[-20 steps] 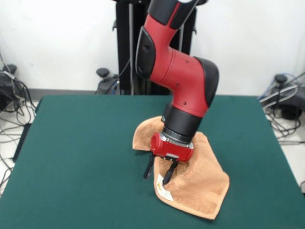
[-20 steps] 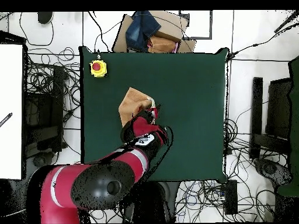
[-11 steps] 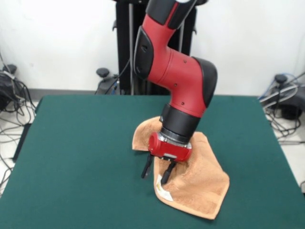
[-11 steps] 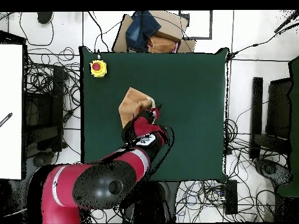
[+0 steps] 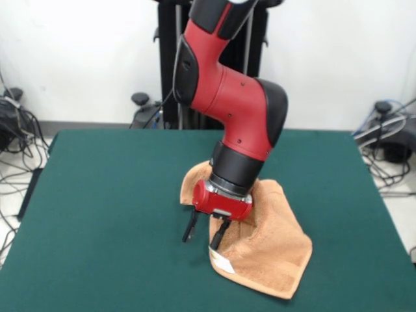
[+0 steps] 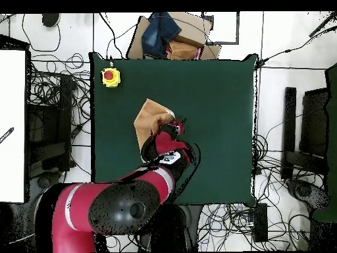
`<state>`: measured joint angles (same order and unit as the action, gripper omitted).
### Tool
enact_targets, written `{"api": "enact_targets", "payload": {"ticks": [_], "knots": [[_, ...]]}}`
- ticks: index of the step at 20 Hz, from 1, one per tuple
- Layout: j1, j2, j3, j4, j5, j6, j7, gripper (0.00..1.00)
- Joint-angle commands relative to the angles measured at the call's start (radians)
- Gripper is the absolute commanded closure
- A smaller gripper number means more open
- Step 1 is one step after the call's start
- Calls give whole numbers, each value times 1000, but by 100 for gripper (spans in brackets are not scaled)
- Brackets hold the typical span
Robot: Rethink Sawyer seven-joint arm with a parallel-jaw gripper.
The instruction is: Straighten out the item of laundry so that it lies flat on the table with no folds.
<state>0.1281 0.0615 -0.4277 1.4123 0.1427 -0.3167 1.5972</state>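
Front view: we see the gripper [image 5: 203, 233] with fingers spread, empty, poised at the towel's [image 5: 273, 250] left edge, just above its white label [image 5: 223, 262]. The towel lies rumpled, part folded, near the middle of the table [image 5: 110, 195]. Overhead, a yellow box with a red button [image 6: 110, 77] sits at one corner.

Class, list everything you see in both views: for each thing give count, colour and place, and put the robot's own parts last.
towel: one, tan-orange, crumpled and folded on the table, white label at one corner
table: one, dark green
button box: one, yellow with red button, at a table corner
cardboard and blue cloth: one pile, off the table's edge
cables: many, black, on the floor around the table
arm: one, red and black
gripper: one, black fingers, open, at the towel's edge
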Motion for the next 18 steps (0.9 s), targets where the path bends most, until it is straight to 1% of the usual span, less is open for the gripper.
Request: {"api": "enact_targets", "payload": {"ticks": [1, 3, 6, 14, 18], "knots": [[-9, -4, 68, -6, -13, 22, 149, 0], [2, 1, 57, -6, -4, 21, 147, 0], [43, 11, 15, -4, 23, 31, 134, 0], [71, 14, -15, -6, 43, 49, 138, 0], [60, 13, -6, -14, 33, 55, 141, 0]]}}
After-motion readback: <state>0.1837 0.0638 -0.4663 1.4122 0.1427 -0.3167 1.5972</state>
